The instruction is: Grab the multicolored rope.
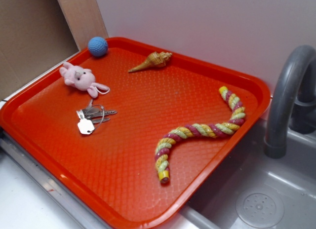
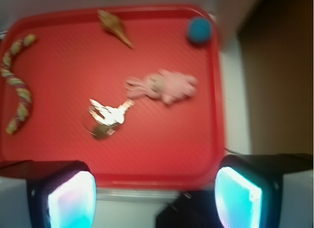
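Jaws are seen spread wide in the wrist view, with nothing held between them: the two black fingers (image 2: 64, 196) with glowing cyan pads frame the lower corners of that picture, and the gripper (image 2: 154, 198) is placed above the near edge of the orange-red textured plastic tray (image 2: 162, 154). No part of the arm is caught by the exterior view.

The multicolored rope (image 1: 197, 132), a thick twisted cord of yellow, magenta-red and pale green strands, is laid in a wavy S-shape on the tray. In the exterior view it is found on the tray's right side, near the edge that borders the grey sink (image 1: 256, 199) and the grey curved faucet (image 1: 286, 95). In the wrist view the rope (image 2: 17, 83) is seen at the far left, well apart from the open jaws, beyond and to the left of the left finger. It is untouched by the gripper.

Other things are spread over the tray. A tan spiral seashell (image 1: 150, 61) is placed near the tray's far edge, and a small blue knitted ball (image 1: 98, 46) is set in the far corner. A pink plush bunny (image 1: 80, 78) is laid beside a bunch of silver metal keys (image 1: 91, 119) on a ring; these two lie nearly straight ahead of the jaws in the wrist view, which is somewhat blurred. A white wall (image 1: 197, 21) is seen behind the tray.
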You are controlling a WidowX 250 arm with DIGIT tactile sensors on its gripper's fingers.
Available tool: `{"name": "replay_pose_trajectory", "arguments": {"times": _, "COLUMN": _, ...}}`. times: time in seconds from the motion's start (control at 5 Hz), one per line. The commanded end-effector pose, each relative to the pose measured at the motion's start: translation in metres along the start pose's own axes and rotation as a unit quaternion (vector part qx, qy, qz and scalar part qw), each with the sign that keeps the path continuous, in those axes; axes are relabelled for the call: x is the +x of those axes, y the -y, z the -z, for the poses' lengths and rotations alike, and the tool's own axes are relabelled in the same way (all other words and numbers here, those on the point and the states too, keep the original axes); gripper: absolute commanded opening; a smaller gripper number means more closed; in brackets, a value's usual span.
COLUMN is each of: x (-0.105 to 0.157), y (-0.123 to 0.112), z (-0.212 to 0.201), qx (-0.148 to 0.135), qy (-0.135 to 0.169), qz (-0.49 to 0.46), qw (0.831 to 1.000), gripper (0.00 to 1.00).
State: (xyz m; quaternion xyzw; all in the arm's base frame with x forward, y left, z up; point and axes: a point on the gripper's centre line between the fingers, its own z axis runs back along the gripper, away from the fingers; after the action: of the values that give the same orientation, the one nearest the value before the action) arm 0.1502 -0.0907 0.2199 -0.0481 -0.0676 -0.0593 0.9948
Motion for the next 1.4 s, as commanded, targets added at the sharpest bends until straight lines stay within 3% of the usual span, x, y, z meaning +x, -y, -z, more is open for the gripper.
{"name": "replay_pose_trajectory", "arguments": {"times": 0.0, "x": 0.033, "y": 0.097, "z": 0.027, "qx": -0.083, "qy": 0.042, "qz": 0.054, "qw": 0.994, "gripper": 1.00}}
{"name": "replay_pose_trajectory", "arguments": {"times": 0.2, "x": 0.040, "y": 0.144, "z": 0.049, "qx": -0.113, "qy": 0.009, "qz": 0.085, "qw": 0.990, "gripper": 1.00}}
{"name": "replay_pose_trajectory", "arguments": {"times": 0.4, "x": 0.038, "y": 0.169, "z": 0.073, "qx": -0.095, "qy": -0.009, "qz": 0.100, "qw": 0.990, "gripper": 1.00}}
{"name": "replay_pose_trajectory", "arguments": {"times": 0.6, "x": 0.029, "y": 0.189, "z": 0.106, "qx": -0.070, "qy": -0.047, "qz": 0.114, "qw": 0.990, "gripper": 1.00}}
{"name": "replay_pose_trajectory", "arguments": {"times": 0.8, "x": 0.027, "y": 0.191, "z": 0.123, "qx": -0.032, "qy": -0.058, "qz": 0.103, "qw": 0.992, "gripper": 1.00}}
{"name": "replay_pose_trajectory", "arguments": {"times": 1.2, "x": 0.034, "y": 0.214, "z": 0.167, "qx": -0.020, "qy": -0.088, "qz": 0.104, "qw": 0.990, "gripper": 1.00}}
